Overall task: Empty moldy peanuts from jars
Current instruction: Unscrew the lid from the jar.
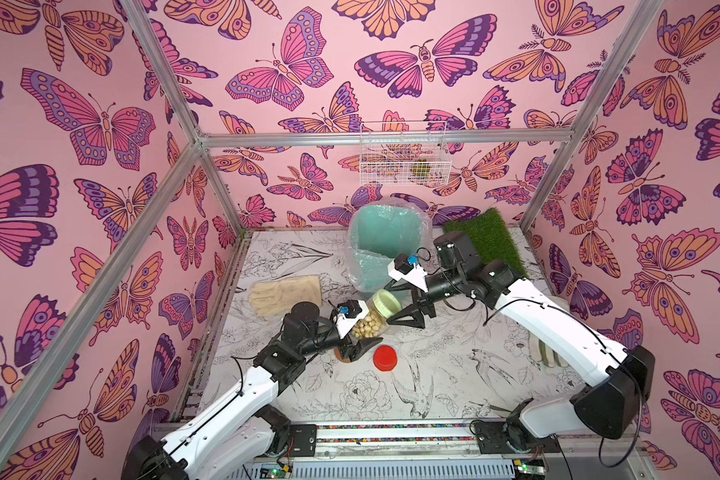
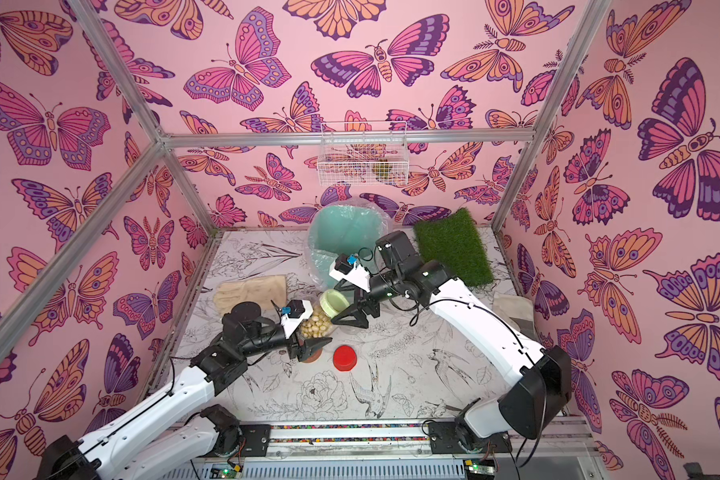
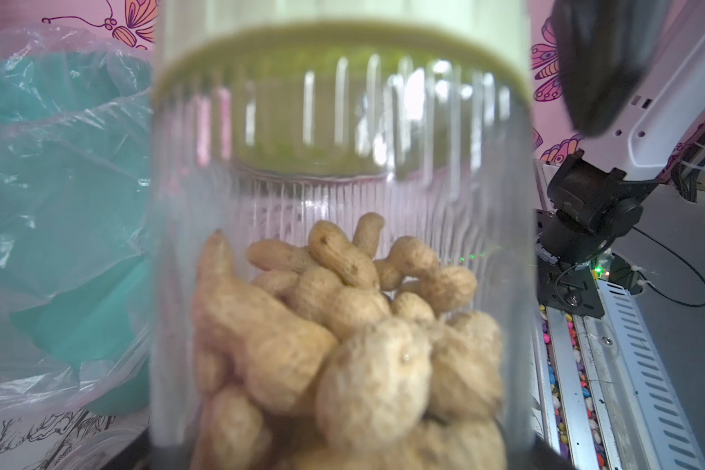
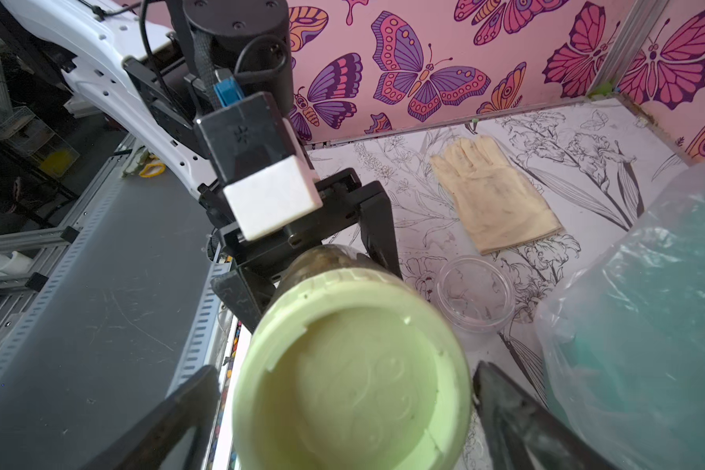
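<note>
Your left claw (image 1: 364,332) is clamped on the base end of the jar (image 1: 377,316). It carries the jar clear of the table (image 1: 433,374), tipped so the pale green lid (image 4: 355,374) faces the right arm. I read that tilt as presenting the cap, not pouring. The peanuts (image 3: 342,346) lie heaped at the gripped end, away from the lid, so nothing presses on the cap while it is on. Your right claw (image 2: 334,304) is spread wide and holds nothing. Its fingers stand either side of the lid, seemingly not yet touching, lined up to close and twist. The bin (image 1: 385,232) sits just behind the pair, near enough for a short swing once the jar is open. A red lid (image 1: 385,358) lies beside the left claw, a brown lid (image 1: 342,355) peeps out under it, and an empty jar (image 4: 477,293) rests near the bin, so I judge this the last jar to open
</note>
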